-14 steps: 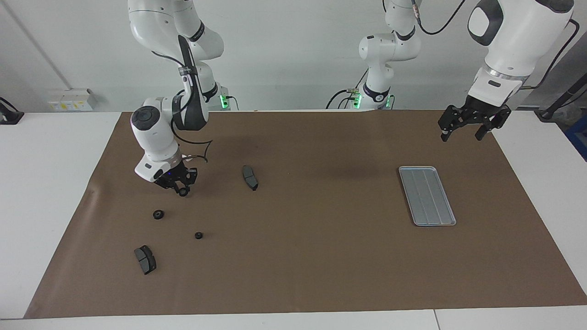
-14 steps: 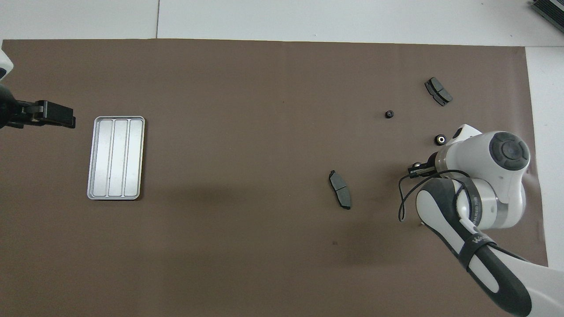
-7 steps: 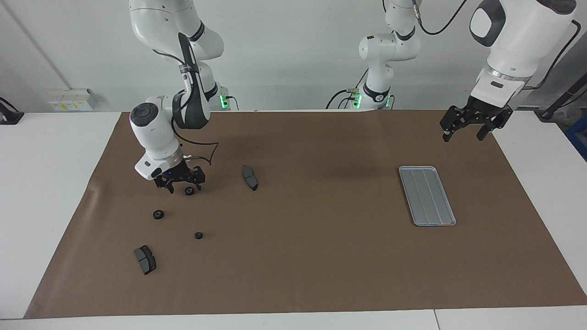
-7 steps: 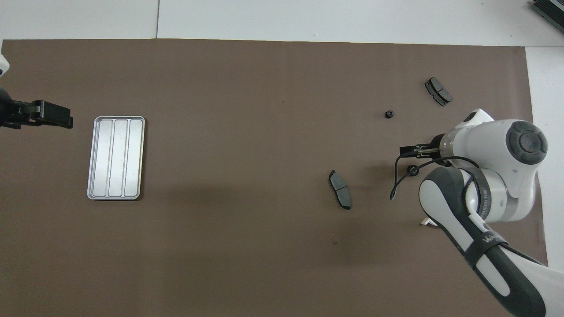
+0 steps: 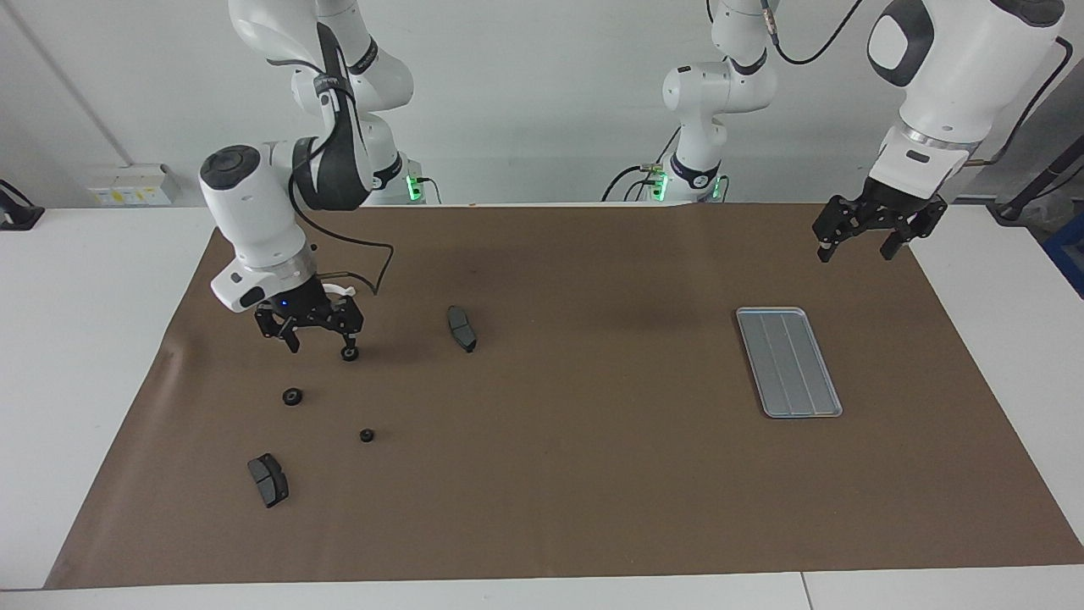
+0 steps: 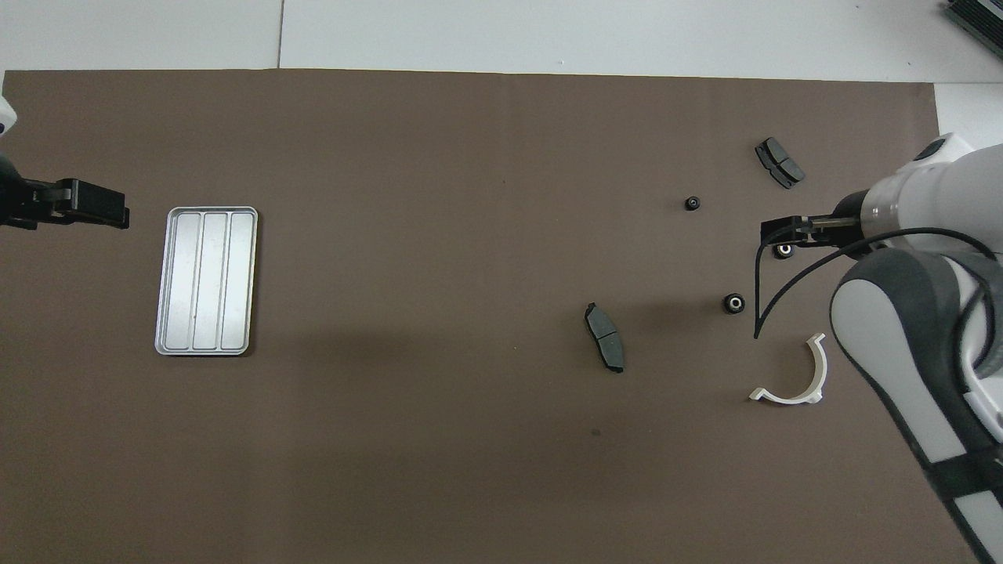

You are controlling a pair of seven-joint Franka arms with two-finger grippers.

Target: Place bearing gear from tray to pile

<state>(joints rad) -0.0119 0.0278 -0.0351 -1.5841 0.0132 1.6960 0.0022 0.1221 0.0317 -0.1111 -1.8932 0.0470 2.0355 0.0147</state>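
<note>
Brown mat (image 5: 559, 474) lies bare mid-table; tray (image 5: 788, 362) sits near the left arm's end; right gripper (image 5: 312, 339) hangs spread wide, empty, above a bearing gear (image 5: 349, 353); left gripper (image 5: 857, 246) waits wide.

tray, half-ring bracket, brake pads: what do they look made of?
Tray: looks like bare metal, silver-grey satin sheen, pressed lengthwise ridges. Half-ring bracket: probably plastic, uniform matte white, thin moulded-looking flanges; painted metal not excluded. Brake pads: dark grey and dull, like friction compound; any backing plate cannot be made out.

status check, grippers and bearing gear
Right gripper open, raised over pile. Left gripper open, waiting near tray. Bearing gear down on mat. Nothing blocking.
</note>
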